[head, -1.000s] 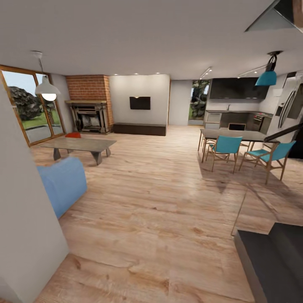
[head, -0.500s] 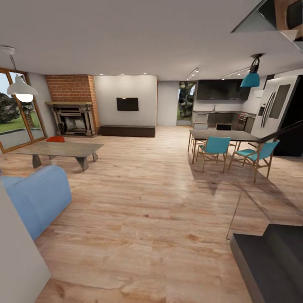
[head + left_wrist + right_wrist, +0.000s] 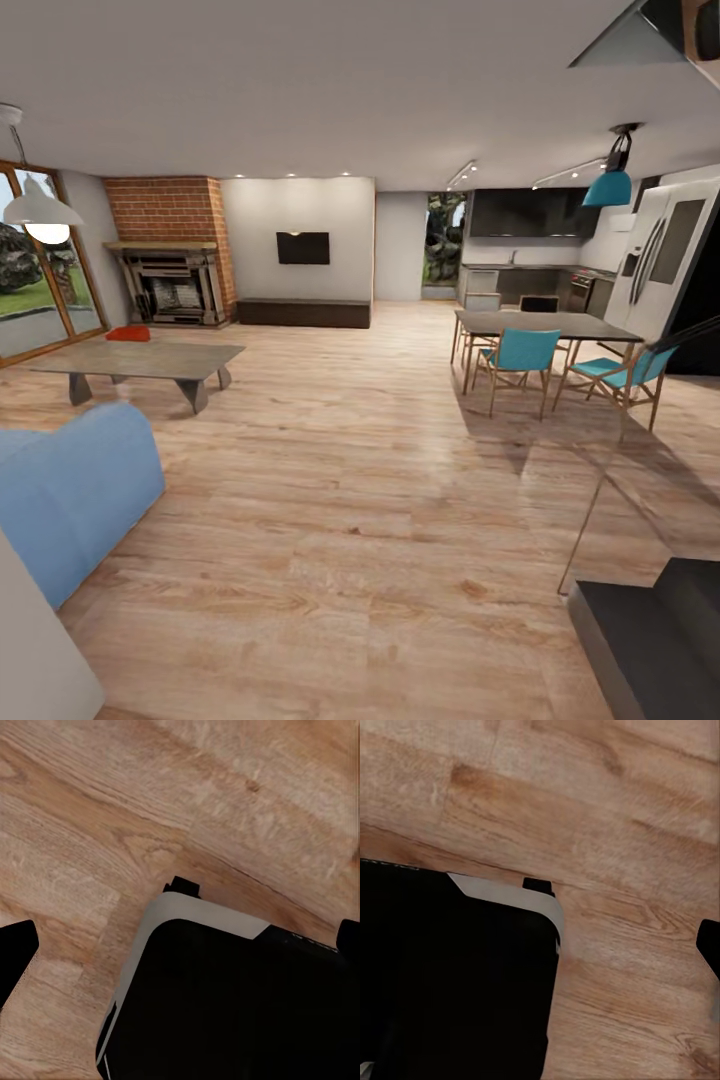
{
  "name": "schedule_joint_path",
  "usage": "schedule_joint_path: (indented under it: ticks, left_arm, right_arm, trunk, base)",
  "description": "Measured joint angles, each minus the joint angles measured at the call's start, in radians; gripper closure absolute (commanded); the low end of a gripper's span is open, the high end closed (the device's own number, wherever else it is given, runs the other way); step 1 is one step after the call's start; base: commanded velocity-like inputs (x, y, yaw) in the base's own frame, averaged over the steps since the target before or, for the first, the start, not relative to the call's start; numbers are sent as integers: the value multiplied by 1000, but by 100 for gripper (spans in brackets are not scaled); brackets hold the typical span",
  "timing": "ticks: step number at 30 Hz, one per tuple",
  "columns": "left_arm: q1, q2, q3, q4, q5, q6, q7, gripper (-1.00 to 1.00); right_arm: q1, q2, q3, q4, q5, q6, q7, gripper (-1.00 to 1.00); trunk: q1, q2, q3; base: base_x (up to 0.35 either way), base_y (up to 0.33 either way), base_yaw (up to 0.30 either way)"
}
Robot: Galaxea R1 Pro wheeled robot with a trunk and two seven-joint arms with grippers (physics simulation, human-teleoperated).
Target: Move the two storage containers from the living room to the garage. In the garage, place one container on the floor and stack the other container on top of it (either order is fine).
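Early going — one red storage container (image 3: 128,333) sits far left behind the coffee table (image 3: 140,359), living room, untouched. Nothing is in the garage. Neither gripper is clenched.

red object (image 3: 128,333) behind the table (image 3: 140,358): too small to tell if container | blue sofa (image 3: 70,490): cut by picture's edge | left claw fingertips (image 3: 15,956): only dark tips at picture's edges | stair corner (image 3: 650,640): cropped
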Motion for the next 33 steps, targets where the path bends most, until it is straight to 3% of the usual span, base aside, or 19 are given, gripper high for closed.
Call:
schedule_joint_path:
  ticks: [33]
  left_arm:
    - [0,-3,-5,0,-3,-1,0,-100]
  right_arm:
    - [0,-1,-1,-1,-1,-1,-3,-100]
  trunk:
    - [0,0,0]
  base:
    - [324,39,0]
